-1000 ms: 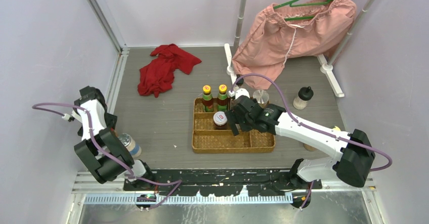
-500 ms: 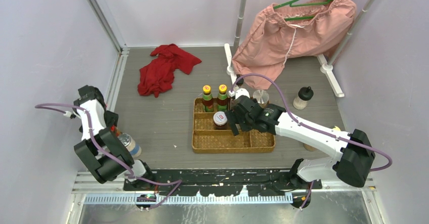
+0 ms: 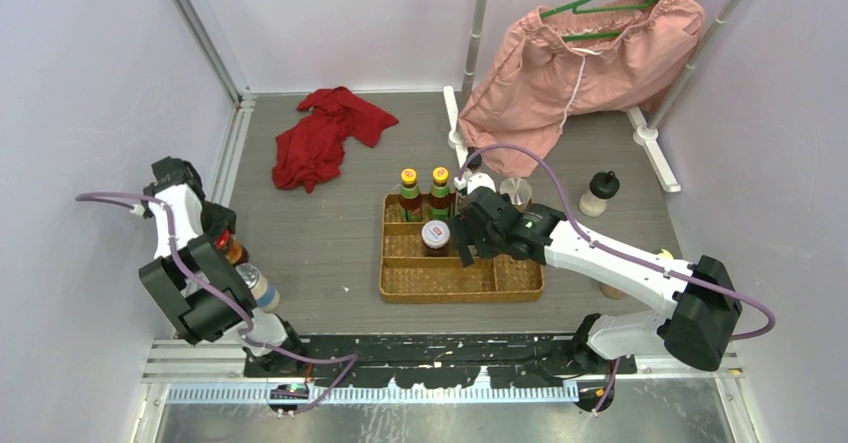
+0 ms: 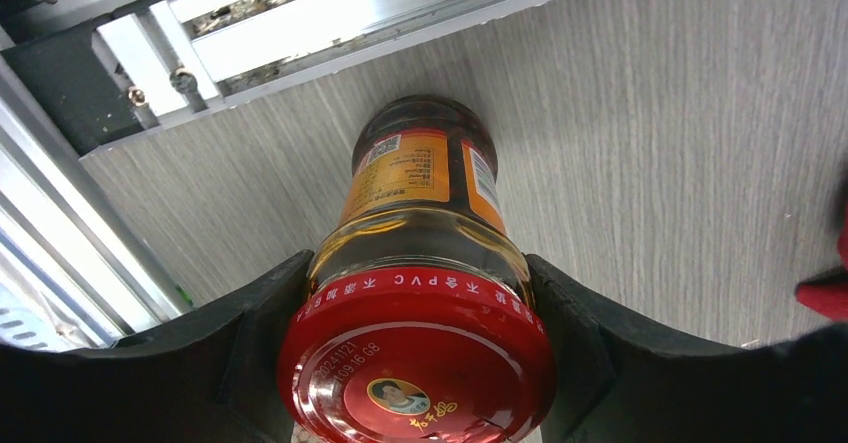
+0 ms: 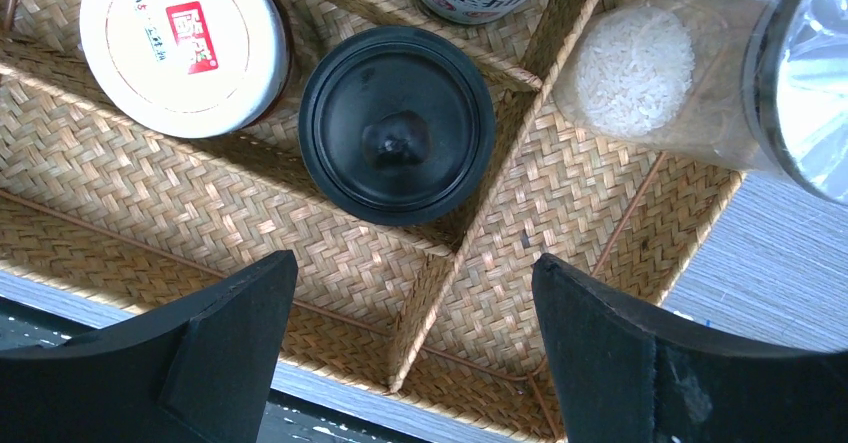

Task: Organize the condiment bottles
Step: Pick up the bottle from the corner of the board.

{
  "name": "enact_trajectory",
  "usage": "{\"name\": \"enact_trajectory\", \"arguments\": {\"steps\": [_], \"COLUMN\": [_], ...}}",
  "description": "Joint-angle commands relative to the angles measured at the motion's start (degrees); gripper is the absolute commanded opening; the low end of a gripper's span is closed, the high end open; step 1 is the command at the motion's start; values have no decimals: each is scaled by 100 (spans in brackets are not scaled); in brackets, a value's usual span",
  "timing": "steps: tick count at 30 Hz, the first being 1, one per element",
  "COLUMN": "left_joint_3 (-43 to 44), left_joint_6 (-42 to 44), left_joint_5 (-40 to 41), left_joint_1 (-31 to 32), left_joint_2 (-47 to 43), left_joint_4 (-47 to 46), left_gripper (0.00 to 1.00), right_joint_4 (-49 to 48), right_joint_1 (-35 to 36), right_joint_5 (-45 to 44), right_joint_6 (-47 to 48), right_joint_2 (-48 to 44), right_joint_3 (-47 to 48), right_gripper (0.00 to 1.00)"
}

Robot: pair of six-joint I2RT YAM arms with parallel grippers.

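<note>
My left gripper is shut on a red-lidded jar with an orange label, its fingers against both sides; the jar also shows in the top view at the table's left edge. My right gripper is open and empty over the wicker tray, just above a black-lidded bottle. Beside that bottle stand a white-lidded jar and a silver-lidded rice shaker. In the top view the right gripper hovers over the tray, which holds two yellow-capped sauces at its far left corner.
A light-lidded jar stands near the left arm's base. A black-capped shaker stands on the table at the right. A red cloth lies at the back left. Pink shorts hang on a rack at the back right.
My left gripper has moved slightly away from the near edge with the red-lidded jar, which now shows in the top view. My right gripper has barely moved.
</note>
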State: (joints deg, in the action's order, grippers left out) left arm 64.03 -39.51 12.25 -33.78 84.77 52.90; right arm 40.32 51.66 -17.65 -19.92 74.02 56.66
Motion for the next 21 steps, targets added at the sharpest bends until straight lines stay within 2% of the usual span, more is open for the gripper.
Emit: {"name": "enact_trajectory", "arguments": {"steps": [1,7,12,14,21], "left_joint_3": [240,334,295,309,735], "left_joint_6": [114,365,705,768,1059], "left_joint_5": [-413,-847,-1971,-2152,-2152], "left_joint_1": [61,72,73,94,413], "left_joint_2": [415,599,682,689,936], "left_joint_4": [-368,-681,-1231,-1343,-1253], "left_gripper": [44,46,43,42,44], "right_joint_4": [-87,-108,-150,-175,-304], "right_joint_1": [-53,-107,-147,-155,-195], "right_joint_5": [-14,37,101,103,174], "right_joint_6": [80,114,130,136,127], "right_joint_2": [-56,36,143,172,220], "right_joint_3": [190,261,309,310,241], "right_gripper": [93,93,93,93,93]}}
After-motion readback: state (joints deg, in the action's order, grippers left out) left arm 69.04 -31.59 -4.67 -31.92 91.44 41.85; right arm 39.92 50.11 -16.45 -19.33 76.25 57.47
